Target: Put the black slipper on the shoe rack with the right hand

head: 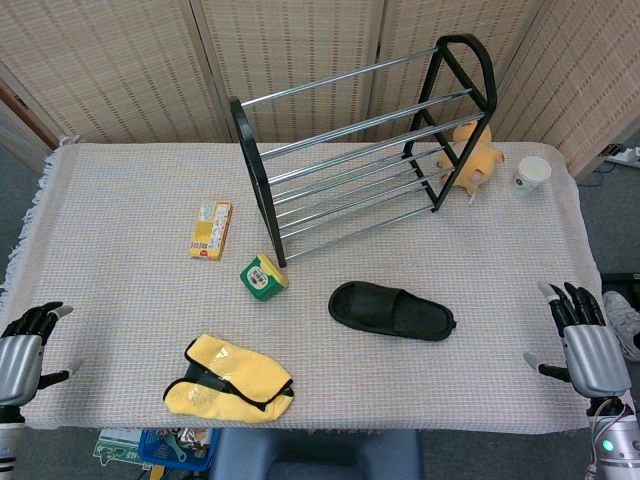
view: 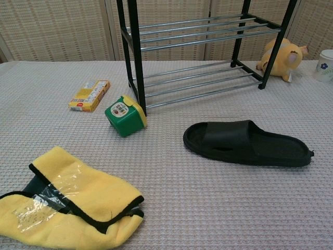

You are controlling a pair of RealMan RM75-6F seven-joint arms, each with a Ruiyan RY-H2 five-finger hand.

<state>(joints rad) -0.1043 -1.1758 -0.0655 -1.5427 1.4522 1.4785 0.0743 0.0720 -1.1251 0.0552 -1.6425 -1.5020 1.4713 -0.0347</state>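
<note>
The black slipper (head: 392, 310) (view: 246, 143) lies flat on the cloth in front of the shoe rack, toe end pointing left. The black-framed shoe rack (head: 360, 150) (view: 192, 52) with silver bars stands at the back middle. My right hand (head: 585, 340) hovers at the table's right front edge, fingers apart and holding nothing, well to the right of the slipper. At the left front edge my left hand (head: 25, 345) is likewise open and empty. Neither hand shows in the chest view.
A yellow cloth with black trim (head: 228, 380) (view: 65, 200) lies front left. A green box (head: 264, 277) (view: 124, 115) sits by the rack's near leg, with a yellow packet (head: 211, 229) (view: 89, 95) to its left. A yellow plush toy (head: 468, 158) (view: 281, 58) and a paper cup (head: 532, 175) (view: 325, 64) stand right of the rack.
</note>
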